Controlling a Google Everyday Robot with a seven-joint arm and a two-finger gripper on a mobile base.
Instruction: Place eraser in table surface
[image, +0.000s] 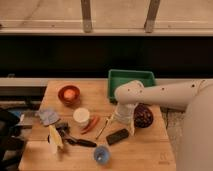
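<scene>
You have the eraser (117, 136), a small flat black block, lying flat on the table (145, 155) just in front of the gripper (123, 121), its right end angled slightly back. Whether the two touch, you cannot tell. The table is light tan butcher-block, rectangular, spreading under the gripper.

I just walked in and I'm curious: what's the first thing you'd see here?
The big white robot arm reaches in from the right of the picture, its gripper hanging close by the black eraser lying on the wooden table surface. Behind it sits a bright green tray, and an orange bowl at the left.
</scene>
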